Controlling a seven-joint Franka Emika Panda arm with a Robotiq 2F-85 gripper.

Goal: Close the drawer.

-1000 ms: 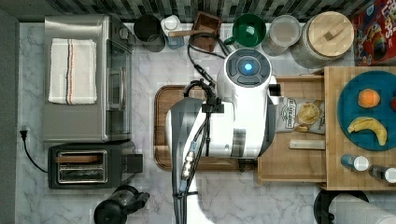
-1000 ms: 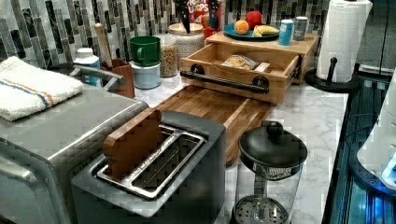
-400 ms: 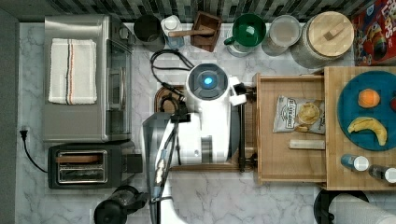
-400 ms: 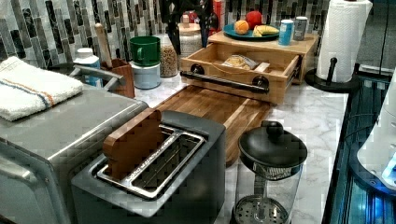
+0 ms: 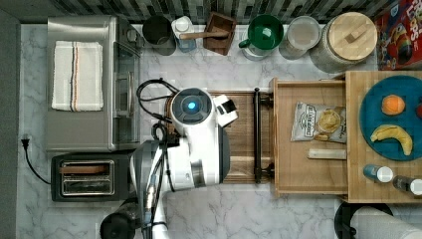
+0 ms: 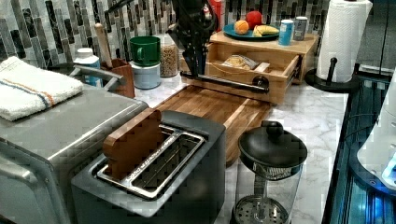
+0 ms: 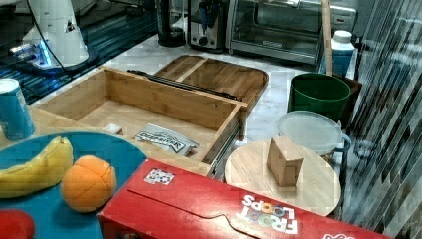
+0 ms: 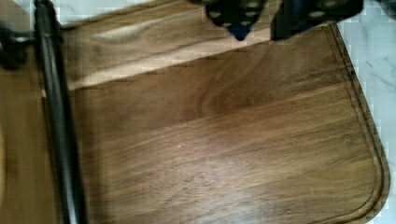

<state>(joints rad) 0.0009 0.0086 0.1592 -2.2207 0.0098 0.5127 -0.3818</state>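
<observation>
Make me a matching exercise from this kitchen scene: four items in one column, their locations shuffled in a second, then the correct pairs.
Items:
1. chip bag
2. banana
3. striped towel
4. wooden slice

Places:
A. on the blue plate
B. in a toaster slot
C. inside the open drawer
D. on top of the toaster oven

Pairs: 1-C, 2-A, 3-D, 4-B

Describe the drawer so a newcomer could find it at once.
Start at the butcher-block top carrying the blue plate of fruit. The drawer sticks out from under it: a shallow light-wood box holding a snack bag. Unlike the darker tray beside it, it has a black bar handle.
</observation>
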